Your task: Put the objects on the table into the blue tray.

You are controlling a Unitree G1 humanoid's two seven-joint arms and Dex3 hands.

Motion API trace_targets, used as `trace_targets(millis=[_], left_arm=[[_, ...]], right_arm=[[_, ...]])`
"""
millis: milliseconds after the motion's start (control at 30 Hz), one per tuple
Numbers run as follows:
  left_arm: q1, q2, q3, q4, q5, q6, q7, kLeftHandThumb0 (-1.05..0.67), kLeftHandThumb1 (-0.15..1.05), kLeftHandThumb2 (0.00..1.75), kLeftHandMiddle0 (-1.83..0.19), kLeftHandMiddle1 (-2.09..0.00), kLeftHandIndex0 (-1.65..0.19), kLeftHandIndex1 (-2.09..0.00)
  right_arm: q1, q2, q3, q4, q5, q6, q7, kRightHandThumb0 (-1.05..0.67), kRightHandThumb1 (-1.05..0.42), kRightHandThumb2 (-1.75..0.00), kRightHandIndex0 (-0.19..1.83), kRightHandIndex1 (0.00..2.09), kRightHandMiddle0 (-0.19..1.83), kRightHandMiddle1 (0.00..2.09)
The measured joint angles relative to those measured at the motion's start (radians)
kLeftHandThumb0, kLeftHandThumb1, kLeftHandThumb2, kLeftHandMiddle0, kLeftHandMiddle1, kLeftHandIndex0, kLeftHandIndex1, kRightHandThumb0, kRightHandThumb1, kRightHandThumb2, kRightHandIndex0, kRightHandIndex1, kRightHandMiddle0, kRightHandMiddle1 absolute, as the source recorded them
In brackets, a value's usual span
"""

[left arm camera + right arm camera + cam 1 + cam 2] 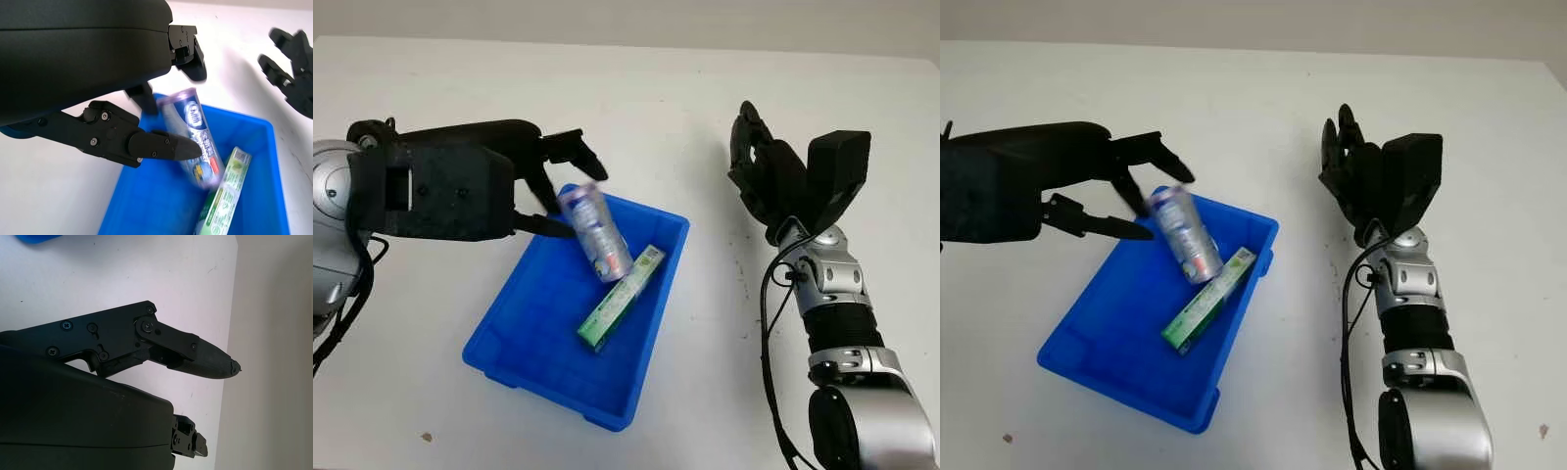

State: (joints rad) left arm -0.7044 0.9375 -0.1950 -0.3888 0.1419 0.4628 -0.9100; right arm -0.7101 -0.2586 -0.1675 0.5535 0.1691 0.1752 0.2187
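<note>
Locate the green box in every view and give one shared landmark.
Left eye view: green box inside the blue tray, right half.
Right eye view: same spot.
Left wrist view: beside the can.
Right wrist view: not in it.
Landmark: the can.

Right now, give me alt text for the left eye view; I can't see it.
The left hand is open above the blue tray; a blurred tube tilts just under its fingers. A green box lies inside. The right hand hangs open right of the tray.
</note>
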Motion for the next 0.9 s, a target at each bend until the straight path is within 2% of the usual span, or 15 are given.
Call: trace_targets(millis=[33, 67, 100, 167, 200, 267, 333, 400, 433, 467, 600, 767, 900], left_arm=[[0.000, -0.007, 0.003, 0.009, -0.012, -0.005, -0.001, -0.37, 1.05, 0.28, 0.01, -0.28, 0.19, -0.06], [0.000, -0.018, 0.014, 0.016, -0.026, -0.006, 0.001, -0.27, 1.05, 0.34, 0.11, -0.69, 0.17, -0.06], [0.001, -0.034, 0.030, 0.021, -0.044, -0.004, 0.010, -0.22, 1.05, 0.38, 0.15, -0.89, 0.15, -0.07], [0.007, -0.093, 0.097, 0.032, -0.113, 0.007, 0.052, -0.14, 1.04, 0.60, 0.15, -0.33, 0.09, -0.09], [0.007, -0.123, 0.128, 0.034, -0.144, 0.023, 0.075, -0.15, 1.01, 0.71, 0.12, -0.20, 0.07, -0.09], [0.007, -0.178, 0.192, 0.038, -0.203, 0.076, 0.131, -0.18, 0.84, 1.05, 0.06, -0.09, 0.02, -0.10], [0.006, -0.218, 0.241, 0.039, -0.229, 0.142, 0.200, -0.22, 0.76, 1.16, 0.02, -0.08, -0.01, -0.10], [0.006, -0.258, 0.282, 0.052, -0.245, 0.149, 0.273, -0.35, 0.94, 0.78, 0.01, -0.06, 0.02, -0.08], [0.006, -0.283, 0.309, 0.072, -0.254, 0.128, 0.311, -0.41, 0.99, 0.67, -0.01, -0.07, 0.00, -0.08], [0.006, -0.305, 0.336, 0.098, -0.261, 0.095, 0.347, -0.49, 1.03, 0.63, -0.02, -0.07, -0.01, -0.09], [0.000, -0.346, 0.424, 0.283, -0.261, -0.052, 0.481, -0.73, 1.05, 0.65, 0.10, -0.02, 0.09, -0.03], [-0.002, -0.369, 0.473, 0.530, -0.269, -0.157, 0.558, -0.80, 1.05, 0.71, 0.19, 0.00, 0.19, -0.01], [0.014, -0.378, 0.473, 0.645, -0.269, -0.226, 0.570, -0.83, 1.05, 0.71, 0.19, 0.00, 0.19, 0.00]], right_arm=[[0.000, 0.000, 0.000, 0.000, 0.000, 0.001, -0.002, -0.65, -1.05, -0.72, -0.19, 0.00, -0.19, 0.00], [0.000, 0.000, 0.000, 0.000, 0.000, 0.001, -0.003, -0.65, -1.05, -0.73, -0.19, 0.00, -0.19, 0.00], [0.000, 0.000, 0.000, 0.000, 0.000, 0.001, -0.003, -0.65, -1.05, -0.73, -0.19, 0.00, -0.19, 0.00], [0.000, 0.000, 0.000, 0.000, 0.000, 0.001, -0.003, -0.66, -1.05, -0.73, -0.19, 0.00, -0.19, 0.00], [0.000, 0.000, 0.000, 0.000, 0.000, 0.001, -0.001, -0.66, -1.05, -0.73, -0.19, 0.00, -0.19, 0.00], [0.000, 0.000, 0.000, 0.000, 0.000, 0.001, 0.004, -0.65, -1.05, -0.73, -0.19, 0.00, -0.19, 0.00], [0.000, 0.000, 0.000, 0.000, 0.002, 0.002, 0.007, -0.65, -1.05, -0.73, -0.19, 0.00, -0.19, 0.00], [0.000, 0.000, -0.002, 0.000, 0.005, 0.002, 0.012, -0.65, -1.05, -0.74, -0.19, 0.00, -0.19, 0.00], [0.000, 0.000, -0.002, 0.000, 0.005, 0.003, 0.016, -0.65, -1.05, -0.75, -0.19, 0.00, -0.19, 0.00], [0.000, 0.001, -0.002, 0.000, 0.005, 0.003, 0.020, -0.65, -1.05, -0.75, -0.19, 0.00, -0.19, 0.00], [0.000, 0.002, -0.002, 0.000, 0.005, 0.004, 0.030, -0.65, -1.05, -0.77, -0.19, 0.00, -0.19, 0.00], [0.000, 0.004, -0.005, -0.006, 0.014, 0.000, 0.041, -0.67, -1.05, -0.78, -0.19, 0.00, -0.19, 0.00], [0.001, 0.007, -0.005, -0.048, 0.017, 0.000, 0.030, -0.68, -1.05, -0.80, -0.19, 0.00, -0.19, 0.00]])
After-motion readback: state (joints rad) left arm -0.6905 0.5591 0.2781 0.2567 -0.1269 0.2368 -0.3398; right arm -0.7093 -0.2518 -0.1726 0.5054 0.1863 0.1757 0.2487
